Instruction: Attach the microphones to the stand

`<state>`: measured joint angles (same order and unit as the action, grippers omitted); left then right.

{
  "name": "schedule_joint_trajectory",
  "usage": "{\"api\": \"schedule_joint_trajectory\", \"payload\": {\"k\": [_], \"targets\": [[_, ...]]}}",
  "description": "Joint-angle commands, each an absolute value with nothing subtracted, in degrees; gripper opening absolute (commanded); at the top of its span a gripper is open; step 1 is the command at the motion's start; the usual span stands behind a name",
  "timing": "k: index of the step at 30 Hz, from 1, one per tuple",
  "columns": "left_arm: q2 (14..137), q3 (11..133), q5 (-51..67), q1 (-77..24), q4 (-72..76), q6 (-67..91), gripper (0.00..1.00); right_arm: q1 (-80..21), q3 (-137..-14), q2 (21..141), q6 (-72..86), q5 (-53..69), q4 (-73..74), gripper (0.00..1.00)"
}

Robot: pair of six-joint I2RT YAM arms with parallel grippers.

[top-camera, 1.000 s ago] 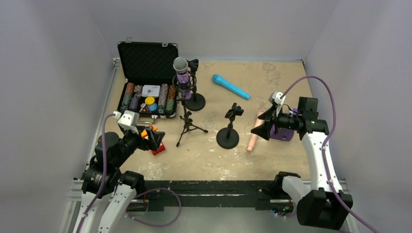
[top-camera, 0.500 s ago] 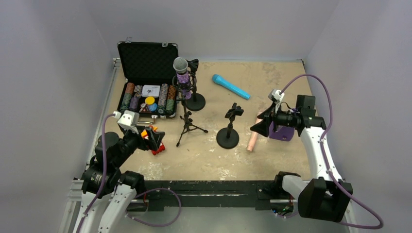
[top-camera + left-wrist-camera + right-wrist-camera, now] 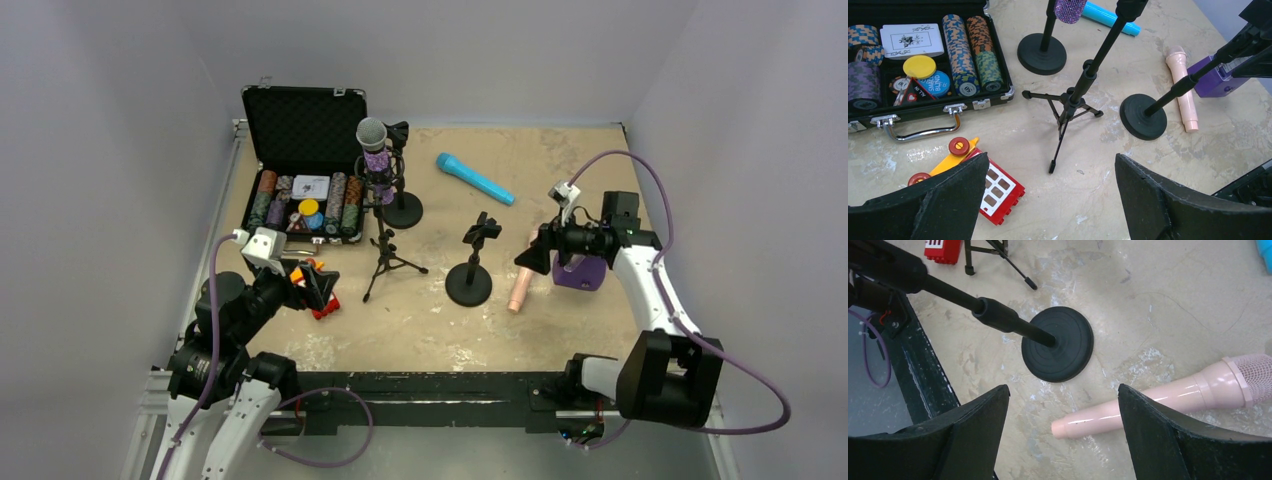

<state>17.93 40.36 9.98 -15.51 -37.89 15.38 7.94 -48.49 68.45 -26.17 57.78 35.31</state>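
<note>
top external view: far left of the stand (image 3: 470, 280), the left gripper (image 3: 318, 288) hangs wide open and empty. left of and behind the stand sits the case (image 3: 305, 200). nearer the stand, the purple mic (image 3: 375, 150) is upright and already clipped by the tripod (image 3: 385, 250). behind the stand, slightly right, the blue mic (image 3: 475, 178) lies flat. the stand's own clip (image 3: 482, 228) is bare.

just right of the stand's base the pink mic (image 3: 522, 285) lies flat on the table, apart from the base. the right gripper (image 3: 535, 262) hovers over it, jaws spread wide, holding nothing.

the step in hand looks like picking up the pink mic. in the right wrist view the mic (image 3: 1158, 405) runs nearly from one finger to the other, so i judge the wrist should turn until the jaws cross the handle. then it should drop straight down, clear of the base (image 3: 1058, 351), and close on the middle of the handle, not the mesh head. the glossy handle may slip, so grip firmly and leave the tail end free for the clip.
</note>
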Motion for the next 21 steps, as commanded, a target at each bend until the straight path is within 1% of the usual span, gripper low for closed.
{"api": "schedule_joint_trajectory", "payload": {"k": [1, 6, 13, 17, 21], "targets": [[18.0, 40.3, 9.4, -15.5, -36.9, 14.4, 0.99, 6.5, -50.5, 70.6, -22.0, 52.9, 32.8, 0.83], [17.9, 40.3, 9.3, -15.5, -36.9, 14.4, 0.99, 3.9, -52.5, 76.0, -14.6, 44.0, 30.8, 0.77], [17.9, 40.3, 9.1, -15.5, -37.0, 14.4, 0.99, -3.8, -51.2, 78.0, -7.6, 27.3, 26.6, 0.81], [17.9, 40.3, 9.0, -15.5, -36.9, 14.4, 0.99, -5.3, -50.0, 78.0, -1.6, 16.8, 25.1, 0.81], [17.9, 40.3, 9.0, -15.5, -36.9, 14.4, 0.99, -5.8, -47.3, 76.6, 3.4, 11.0, 23.3, 0.81]]}}
